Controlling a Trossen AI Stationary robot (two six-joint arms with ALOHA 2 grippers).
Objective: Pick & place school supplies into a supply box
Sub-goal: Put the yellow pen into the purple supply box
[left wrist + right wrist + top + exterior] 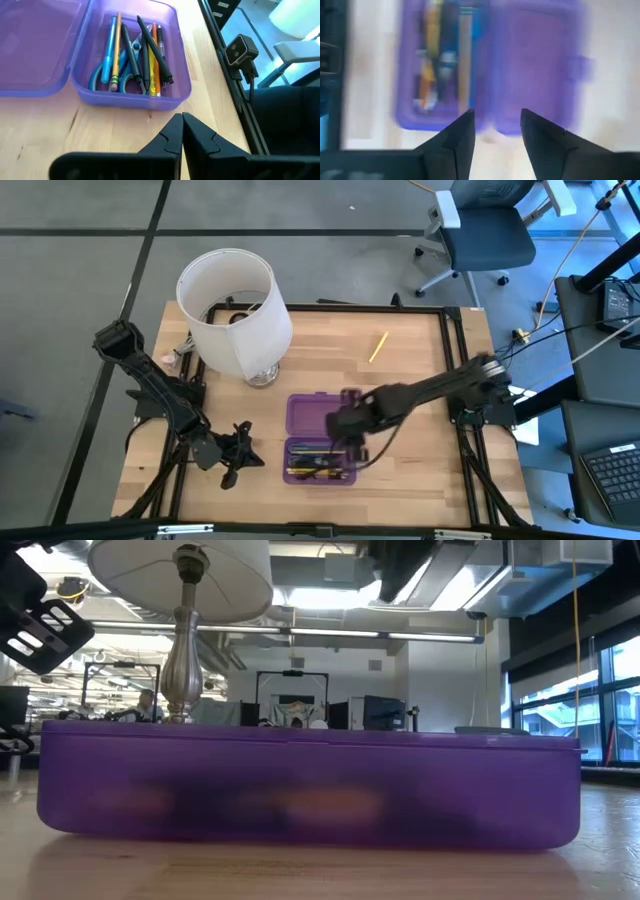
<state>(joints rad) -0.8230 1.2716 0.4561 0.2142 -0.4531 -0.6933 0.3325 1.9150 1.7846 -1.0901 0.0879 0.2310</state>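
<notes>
The purple supply box (318,438) lies open on the table, its lid (312,414) flat on the far side. Its tray (131,60) holds blue-handled scissors, pencils and dark pens. It also shows in the low view (310,785) and the right wrist view (485,65). A yellow pencil (378,347) lies alone on the table toward the far right. My left gripper (243,455) is shut and empty, left of the box. My right gripper (496,125) is open and empty above the box's right side (345,425).
A white lampshade on a metal lamp (236,312) stands at the table's far left. A small camera (241,50) sits at the table's near edge. Black frame rails (455,350) run along the table's sides. Bare wood lies right of the box.
</notes>
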